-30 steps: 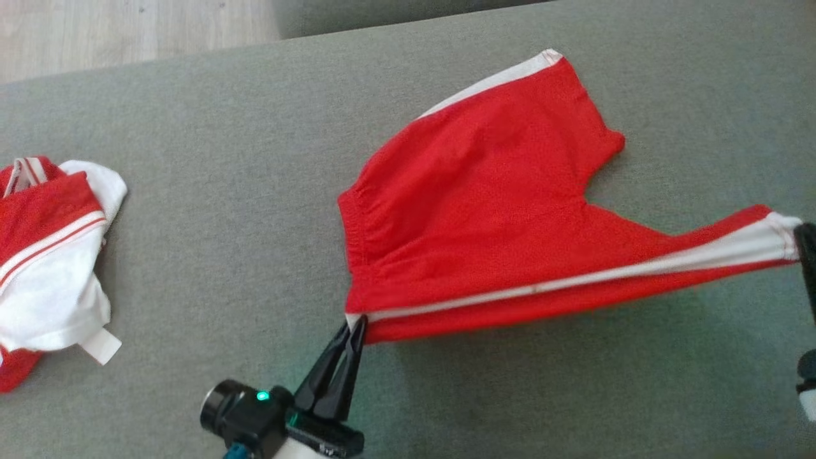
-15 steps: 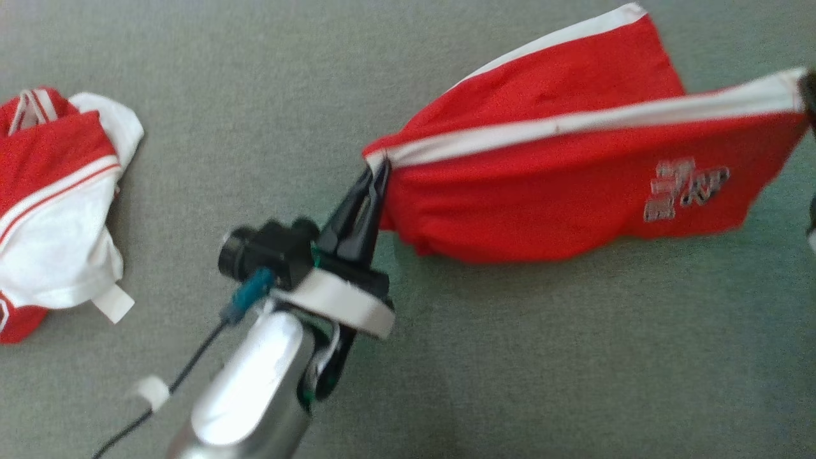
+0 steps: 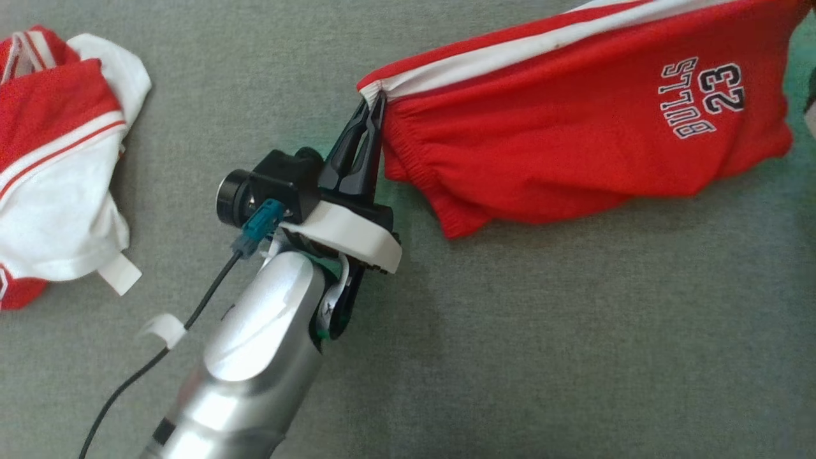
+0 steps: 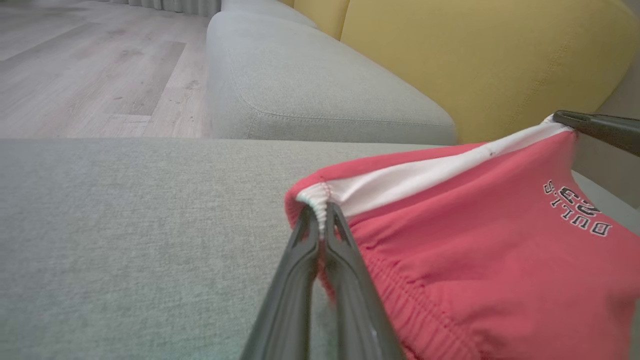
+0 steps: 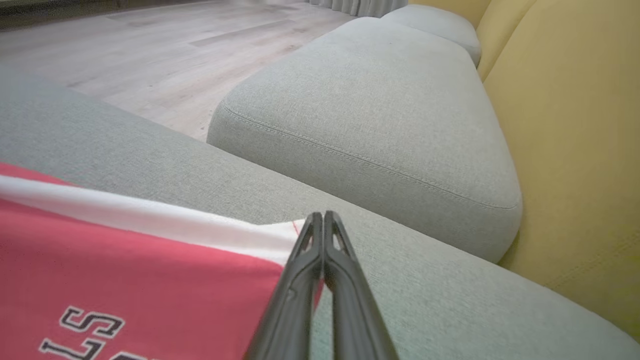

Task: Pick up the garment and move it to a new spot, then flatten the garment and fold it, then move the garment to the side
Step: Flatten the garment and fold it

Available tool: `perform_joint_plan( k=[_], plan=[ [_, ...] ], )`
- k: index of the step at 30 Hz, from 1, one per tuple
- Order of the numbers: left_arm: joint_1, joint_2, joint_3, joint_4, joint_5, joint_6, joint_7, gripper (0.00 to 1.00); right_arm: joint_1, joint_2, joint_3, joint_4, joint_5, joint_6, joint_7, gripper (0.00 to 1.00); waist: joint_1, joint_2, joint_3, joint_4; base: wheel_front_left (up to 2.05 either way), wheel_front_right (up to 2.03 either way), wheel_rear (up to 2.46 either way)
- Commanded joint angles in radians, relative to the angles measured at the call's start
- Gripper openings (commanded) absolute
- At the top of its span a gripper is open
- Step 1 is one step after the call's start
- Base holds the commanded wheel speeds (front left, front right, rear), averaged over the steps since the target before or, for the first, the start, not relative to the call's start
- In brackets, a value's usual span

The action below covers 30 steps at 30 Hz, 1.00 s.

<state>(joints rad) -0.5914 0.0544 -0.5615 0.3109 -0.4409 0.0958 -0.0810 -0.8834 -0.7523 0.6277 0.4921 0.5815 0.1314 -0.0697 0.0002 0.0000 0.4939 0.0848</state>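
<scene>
— Where are the red shorts [image 3: 561, 159] right now?
— Strung between both arms over the grey cushion [image 3: 542, 357], white stripe on top, "BULLS 23" showing.
— Left gripper [image 3: 375, 105]?
— Pressed together on the waistband corner.
— Right gripper [image 5: 323, 216]?
— Pinched tight on the striped hem corner.
— That heap?
— A red-and-white garment [image 3: 57, 178], well apart, far left.

Left forearm [image 3: 255, 363]: smooth, rounded silver-grey casing, glossy. White collar [image 3: 347, 233] rings wrist. Black boxy camera [image 3: 268, 188] with round lens barrel sits beside wrist. Teal plug [image 3: 258, 223] feeds thin black cable [image 3: 146, 370]; white tab [image 3: 162, 328] wrapped on cable. Left gripper [image 3: 376, 105]: two long, slim, dark tapered fingers. Right gripper [image 5: 324, 217]: same dark fingers, narrow cut-outs near tips.
</scene>
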Motion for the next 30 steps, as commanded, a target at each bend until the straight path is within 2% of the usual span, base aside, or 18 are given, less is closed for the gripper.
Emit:
perform_joint_plan(
  k=[1, 2, 3, 7, 10, 13, 17, 20, 23, 24, 25, 26, 30],
  plan=[
    [-0.029, 0.01, 0.023, -0.018, -0.007, 0.001, -0.013, 0.27, -0.013, -0.006, 0.018, 0.007, 0.018, -0.001, -0.026, 0.96, -0.0002, 0.0, 0.005, 0.008, 0.0, 0.0, 0.0],
    [-0.031, 0.008, 0.02, -0.011, -0.009, 0.003, -0.022, 0.83, -0.027, 0.003, 0.036, 0.029, 0.031, -0.001, -0.041, 1.0, -0.0002, 0.0, 0.004, 0.01, 0.0, 0.0, 0.0],
    [-0.033, 0.007, 0.018, -0.004, -0.011, 0.005, -0.031, 1.0, -0.038, 0.013, 0.049, 0.049, 0.047, -0.001, -0.059, 1.0, -0.0002, 0.0, 0.002, 0.01, 0.0, 0.0, 0.0],
    [-0.016, 0.007, 0.012, 0.005, 0.013, 0.027, -0.112, 1.0, -0.035, 0.057, 0.087, 0.11, 0.145, -0.001, -0.11, 1.0, -0.0002, 0.0, -0.025, -0.002, 0.0, 0.0, 0.0],
    [0.025, 0.015, 0.019, -0.016, 0.051, 0.063, -0.161, 1.0, -0.014, 0.077, 0.121, 0.141, 0.216, -0.001, -0.108, 1.0, -0.0002, 0.0, -0.049, -0.016, 0.0, 0.0, 0.0],
    [0.09, 0.026, 0.041, -0.076, 0.102, 0.11, -0.178, 1.0, 0.013, 0.095, 0.148, 0.183, 0.279, -0.001, -0.079, 1.0, -0.0002, 0.0, -0.071, -0.022, 0.0, 0.0, 0.0],
    [0.203, 0.025, 0.085, -0.224, 0.187, 0.159, -0.18, 1.0, 0.048, 0.115, 0.163, 0.269, 0.346, -0.001, -0.028, 1.0, -0.0002, 0.0, -0.092, -0.002, 0.0, 0.0, 0.0],
    [0.286, 0.021, 0.097, -0.285, 0.226, 0.171, -0.18, 1.0, 0.078, 0.13, 0.181, 0.335, 0.39, -0.001, 0.043, 1.0, -0.0002, 0.0, -0.107, 0.024, 0.0, 0.0, 0.0],
    [0.325, 0.015, 0.105, -0.306, 0.231, 0.17, -0.18, 1.0, 0.094, 0.141, 0.197, 0.35, 0.419, -0.001, 0.088, 1.0, -0.0002, 0.0, -0.116, 0.039, 0.0, 0.0, 0.0],
    [0.34, 0.012, 0.11, -0.315, 0.23, 0.168, -0.181, 1.0, 0.1, 0.146, 0.199, 0.345, 0.439, -0.001, 0.098, 0.48, -0.0002, 0.0, -0.12, 0.044, 0.0, 0.0, 0.0],
    [0.352, 0.009, 0.115, -0.324, 0.229, 0.167, -0.181, 1.0, 0.106, 0.15, 0.2, 0.337, 0.461, -0.001, 0.107, 0.11, -0.0002, 0.0, -0.124, 0.047, 0.0, 0.0, 0.0],
    [0.361, 0.007, 0.12, -0.329, 0.23, 0.164, -0.181, 1.0, 0.111, 0.151, 0.204, 0.327, 0.48, -0.001, 0.116, 0.0, -0.0002, 0.0, -0.129, 0.048, 0.0, 0.0, 0.0],
    [0.38, 0.002, 0.144, -0.346, 0.248, 0.161, -0.181, 1.0, 0.103, 0.132, 0.217, 0.32, 0.502, -0.001, 0.105, 0.0, -0.0002, 0.0, -0.147, 0.031, 0.0, 0.0, 0.0]
  ],
)
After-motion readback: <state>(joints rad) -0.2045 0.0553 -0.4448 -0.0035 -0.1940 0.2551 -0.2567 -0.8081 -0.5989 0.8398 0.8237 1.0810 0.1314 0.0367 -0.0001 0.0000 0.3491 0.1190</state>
